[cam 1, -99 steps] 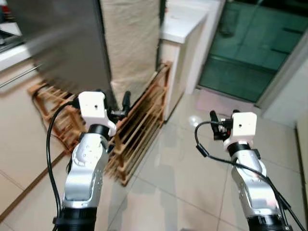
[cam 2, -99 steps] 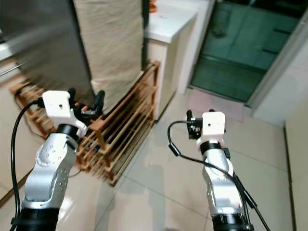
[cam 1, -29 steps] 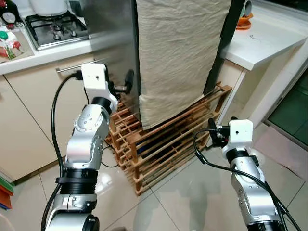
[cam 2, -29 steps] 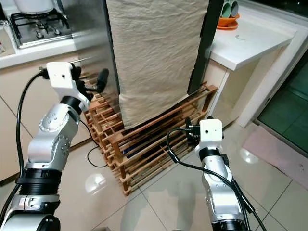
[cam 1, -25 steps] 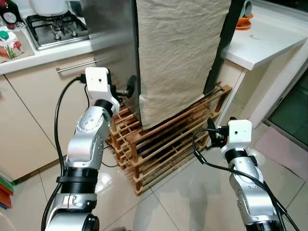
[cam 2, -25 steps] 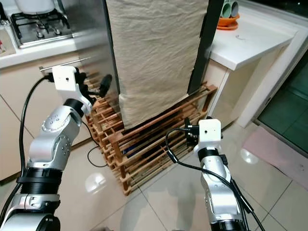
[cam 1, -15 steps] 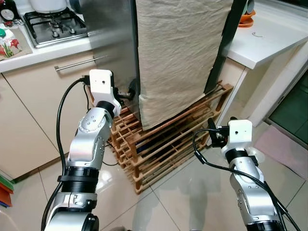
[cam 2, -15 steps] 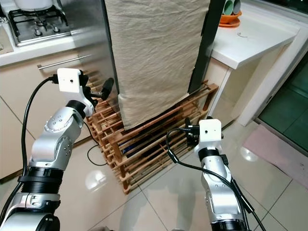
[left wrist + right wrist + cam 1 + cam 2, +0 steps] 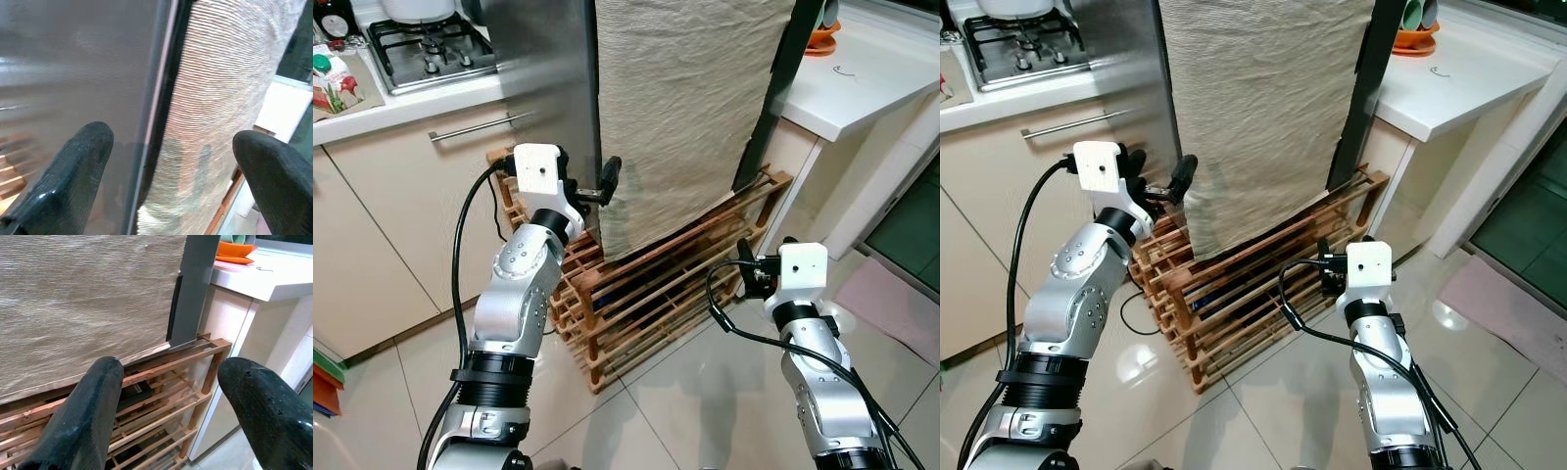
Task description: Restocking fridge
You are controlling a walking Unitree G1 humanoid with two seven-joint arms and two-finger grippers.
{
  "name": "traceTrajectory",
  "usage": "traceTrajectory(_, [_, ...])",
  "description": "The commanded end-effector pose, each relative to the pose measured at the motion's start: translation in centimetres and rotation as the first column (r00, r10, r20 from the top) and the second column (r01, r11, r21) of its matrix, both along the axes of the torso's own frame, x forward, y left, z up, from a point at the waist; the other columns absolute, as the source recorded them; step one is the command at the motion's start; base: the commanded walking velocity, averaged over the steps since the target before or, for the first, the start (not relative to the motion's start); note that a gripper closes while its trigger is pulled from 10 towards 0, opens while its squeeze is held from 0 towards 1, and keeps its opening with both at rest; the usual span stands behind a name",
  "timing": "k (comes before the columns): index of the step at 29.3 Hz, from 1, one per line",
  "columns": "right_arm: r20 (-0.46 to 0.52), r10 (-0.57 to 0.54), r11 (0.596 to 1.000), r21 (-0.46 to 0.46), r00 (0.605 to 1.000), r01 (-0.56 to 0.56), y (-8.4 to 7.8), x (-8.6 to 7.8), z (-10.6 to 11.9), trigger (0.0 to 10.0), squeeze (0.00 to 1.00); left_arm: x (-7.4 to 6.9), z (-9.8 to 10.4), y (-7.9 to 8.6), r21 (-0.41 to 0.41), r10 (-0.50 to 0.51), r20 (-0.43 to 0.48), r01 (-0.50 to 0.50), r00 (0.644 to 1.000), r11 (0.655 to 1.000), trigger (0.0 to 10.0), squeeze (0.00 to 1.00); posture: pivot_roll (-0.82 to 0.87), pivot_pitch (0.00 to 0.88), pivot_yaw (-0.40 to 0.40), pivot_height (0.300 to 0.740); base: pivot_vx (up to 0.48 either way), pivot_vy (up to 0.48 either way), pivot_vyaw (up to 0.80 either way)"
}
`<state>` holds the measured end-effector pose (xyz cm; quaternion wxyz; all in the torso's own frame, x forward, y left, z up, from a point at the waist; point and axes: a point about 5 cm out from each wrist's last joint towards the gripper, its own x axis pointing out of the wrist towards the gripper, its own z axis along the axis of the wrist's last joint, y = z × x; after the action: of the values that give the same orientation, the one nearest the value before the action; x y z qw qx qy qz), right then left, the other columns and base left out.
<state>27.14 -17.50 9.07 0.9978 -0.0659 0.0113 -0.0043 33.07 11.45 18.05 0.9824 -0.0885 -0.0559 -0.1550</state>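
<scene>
The robot is standing before the fridge (image 9: pixel 543 88), a tall steel box raised on a wooden rack (image 9: pixel 636 294) and draped down its front with a beige cloth (image 9: pixel 685 108). The door is shut.

The left gripper (image 9: pixel 592 188) is reaching at the fridge's front corner, where the steel side meets the cloth. A second ago it was hanging further to the left, against the steel side panel; now it is sitting right at the cloth's lower left edge. In the left wrist view its fingers (image 9: pixel 73 166) are spread wide, straddling the dark seam between steel and cloth, gripping nothing. The camera has barely shifted in that second — the arm itself has made the move.

The right gripper (image 9: pixel 751 273) is hovering low near the rack's right end, well apart from the door, with its fingers (image 9: pixel 88 416) spread and empty too; it has hardly moved over the last second.

This looks like the opening step: lining up to catch the door edge and pull it open. No groceries are in either gripper — restocking proper has not started. The cloth may get pinched along with the door edge.
</scene>
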Motion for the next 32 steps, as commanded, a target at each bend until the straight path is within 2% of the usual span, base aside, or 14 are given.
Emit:
traceTrajectory(1, [0.008,-0.014,1.0,-0.013,1.0,0.014,-0.4,0.2,0.1,10.0,0.0,0.0,0.6,-0.4,0.006,-0.037,0.014,0.037,0.999,0.999,10.0,0.0,-0.07,0.0,0.018,0.74,0.0,0.0,0.0])
traceTrajectory(7, [0.005,-0.011,1.0,-0.017,1.0,0.012,-0.4,0.2,0.0,10.0,0.0,0.1,-0.1,-1.2,0.031,-0.054,0.002,0.053,0.999,0.998,10.0,0.0,-0.07,0.0,0.014,0.74,0.0,0.0,0.0])
traceTrajectory(13, [0.009,-0.008,1.0,-0.018,1.0,0.008,-0.3,0.3,0.1,10.0,0.0,0.9,-0.6,-2.0,0.053,-0.055,-0.005,0.055,0.998,0.997,10.0,0.0,-0.08,0.0,0.017,0.74,0.0,0.0,0.0])
traceTrajectory(16, [0.012,-0.011,1.0,-0.019,1.0,0.012,-0.3,0.2,0.1,10.0,0.0,1.6,-0.5,-2.5,0.057,-0.049,-0.001,0.049,0.999,0.997,10.0,0.0,-0.09,0.0,0.02,0.74,0.0,0.0,0.0])
traceTrajectory(20, [0.012,-0.019,1.0,-0.02,1.0,0.019,-0.5,-0.3,0.0,10.0,0.0,2.3,0.0,-2.0,0.058,-0.007,0.019,0.006,1.0,0.998,10.0,0.0,-0.1,0.0,0.024,0.74,0.0,0.0,0.0])
traceTrajectory(25, [-0.003,-0.029,0.999,-0.025,1.0,0.028,-0.8,-1.0,-0.3,10.0,0.0,2.9,0.5,-2.0,0.056,-0.003,0.03,0.001,1.0,0.998,10.0,0.0,-0.11,0.0,0.026,0.74,0.0,0.0,0.0])
traceTrajectory(32, [-0.015,-0.041,0.999,-0.031,0.999,0.04,-1.1,-1.6,-0.4,10.0,0.0,3.8,0.6,-2.9,0.053,-0.005,0.027,0.004,1.0,0.999,10.0,0.0,-0.13,0.0,0.03,0.74,0.0,0.0,0.0])
